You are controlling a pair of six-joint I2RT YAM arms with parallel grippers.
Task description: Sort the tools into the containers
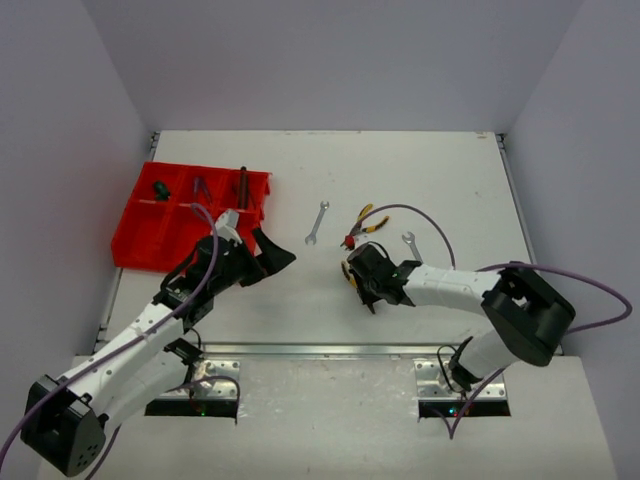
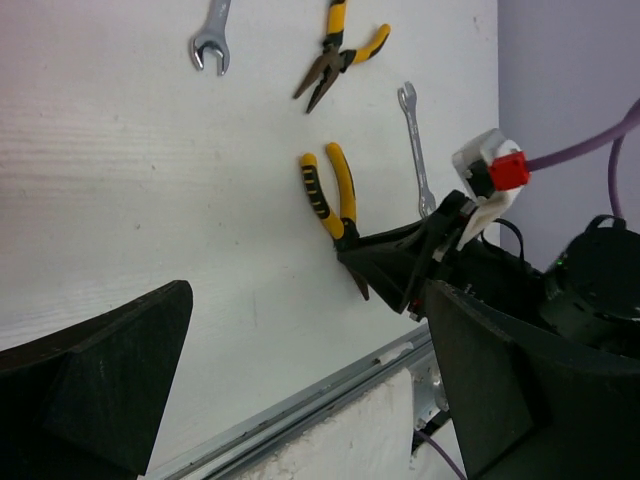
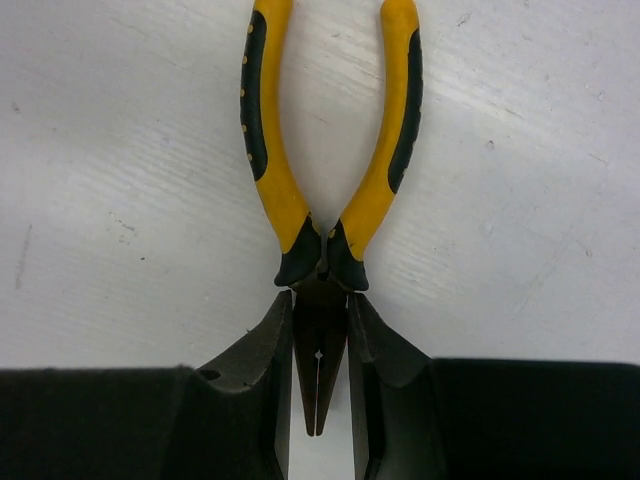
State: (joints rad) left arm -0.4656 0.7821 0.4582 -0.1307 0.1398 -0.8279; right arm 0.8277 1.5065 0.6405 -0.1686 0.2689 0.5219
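- Right wrist view, at the right gripper (image 3: 320,312): closed on the steel nose of the yellow-handled pliers (image 3: 322,262), one finger on each side, just short of the pivot; cannot tell whether lifted or lying flat on the table (image 1: 430,170).
- Handling, as a judgement: stiff metal, fairly heavy for so small a thing; smooth tapered nose, likely slippery between hard pads; most of the weight out in the handles, beyond the grip, so liable to droop or twist once raised; loose hinge, so handles may swing open or shut.
- Best hold, probably: close to the pivot where the nose is widest, or across the rubbery black-and-yellow handles for more friction; worth a slow, level lift.
- Just beyond, in the top external view: second pliers (image 1: 365,224) near the held pair but apart from it; silver wrench (image 1: 316,222) to one side, smaller wrench (image 1: 411,245) to the other, both clear of the grip.
- Further across: left gripper (image 2: 305,330) spread wide, holding nothing, parked between the held pliers and the red tray (image 1: 135,245); probably the main thing in the way of a direct carry.
- Farthest off, at the table's left: tray well apart from the pliers; green-handled screwdriver (image 1: 158,187) and dark-handled tool (image 1: 242,185) already in its back compartments; another item between them, too small to name; near compartments look free.
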